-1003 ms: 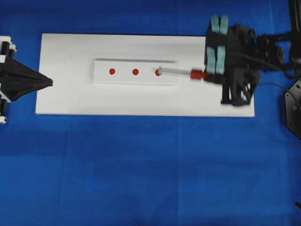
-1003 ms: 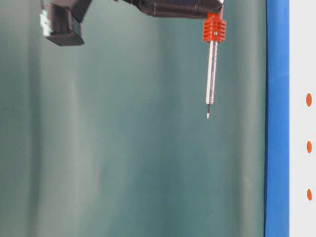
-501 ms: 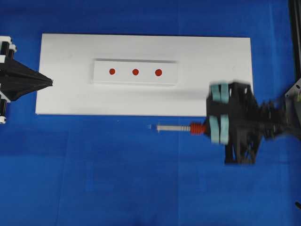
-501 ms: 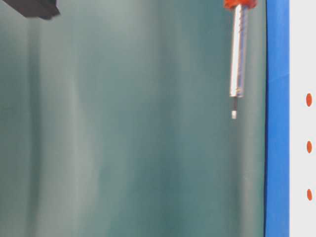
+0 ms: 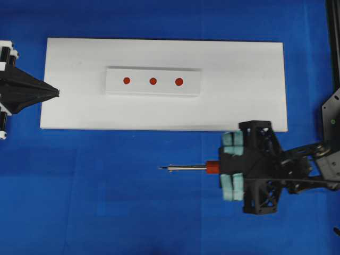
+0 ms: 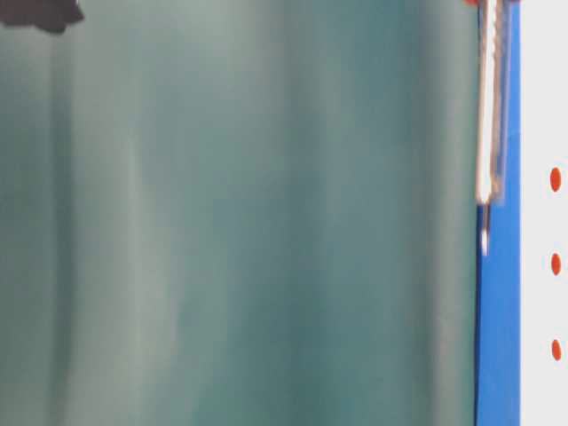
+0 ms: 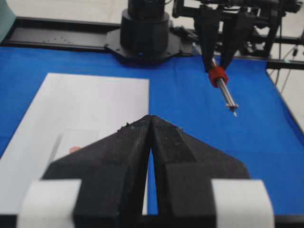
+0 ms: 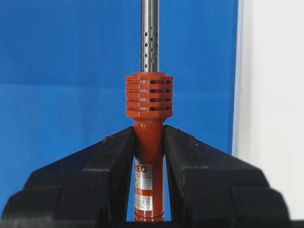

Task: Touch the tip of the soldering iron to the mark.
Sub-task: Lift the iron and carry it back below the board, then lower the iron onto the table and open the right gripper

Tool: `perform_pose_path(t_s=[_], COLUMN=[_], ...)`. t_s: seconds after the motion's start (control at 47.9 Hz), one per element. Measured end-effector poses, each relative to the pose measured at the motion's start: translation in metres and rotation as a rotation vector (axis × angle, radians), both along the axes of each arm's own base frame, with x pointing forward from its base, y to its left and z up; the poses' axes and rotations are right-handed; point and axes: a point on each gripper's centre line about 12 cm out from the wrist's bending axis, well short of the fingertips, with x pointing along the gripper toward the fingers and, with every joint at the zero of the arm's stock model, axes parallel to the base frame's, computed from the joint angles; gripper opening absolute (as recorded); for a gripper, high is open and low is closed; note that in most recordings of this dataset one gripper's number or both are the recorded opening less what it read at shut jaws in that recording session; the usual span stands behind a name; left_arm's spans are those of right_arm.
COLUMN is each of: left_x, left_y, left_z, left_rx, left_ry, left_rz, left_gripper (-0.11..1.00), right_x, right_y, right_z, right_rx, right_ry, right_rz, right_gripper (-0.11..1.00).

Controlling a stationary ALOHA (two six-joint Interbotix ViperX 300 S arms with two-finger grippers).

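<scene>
the soldering iron [image 5: 191,168] has been carried from above the rightmost red mark [image 5: 179,82] off the white board [image 5: 249,69] to the lower right of the overhead frame, over blue cloth [image 5: 106,202], so contact seems either finished or abandoned. it is clamped by its red handle in the right gripper [image 8: 149,156], as the right wrist view shows. the left gripper [image 7: 151,142], jaws pressed together on nothing, is parked at the left edge.

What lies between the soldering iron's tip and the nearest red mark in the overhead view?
Only bare surface: blue cloth, then the white board's near edge and the raised strip's edge. The soldering iron tip points left, off the board; the nearest mark is untouched.
</scene>
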Motion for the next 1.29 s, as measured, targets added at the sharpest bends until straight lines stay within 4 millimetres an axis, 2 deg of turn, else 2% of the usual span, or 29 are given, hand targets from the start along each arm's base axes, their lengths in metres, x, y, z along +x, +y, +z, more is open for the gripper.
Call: perform_pose_path(t_s=[0.167, 0.376, 0.585, 0.71, 0.961, 1.295], left_x=[0.000, 0.000, 0.000, -0.001, -0.001, -0.001], left_y=[0.000, 0.000, 0.000, 0.000, -0.002, -0.003], left_z=[0.000, 0.001, 0.001, 0.001, 0.002, 0.001], left_rx=[0.000, -0.002, -0.002, -0.005, -0.002, -0.005], left_ry=[-0.002, -0.003, -0.003, -0.005, -0.006, -0.004], left_rz=[0.000, 0.000, 0.000, -0.001, -0.012, -0.014], left_gripper=[0.00, 0.00, 0.00, 0.00, 0.00, 0.00], right_x=[0.029, 0.075, 0.106, 0.116, 0.119, 0.136], right_y=[0.004, 0.000, 0.006, 0.007, 0.005, 0.011], right_z=[-0.002, -0.007, -0.009, -0.009, -0.017, -0.069], right_rx=[-0.029, -0.067, -0.087, -0.084, -0.077, -0.009], right_ry=[-0.006, -0.013, -0.028, -0.036, -0.017, -0.025], right_rz=[-0.004, -0.020, 0.003, -0.003, -0.016, -0.019], right_gripper=[0.06, 0.06, 0.06, 0.06, 0.06, 0.06])
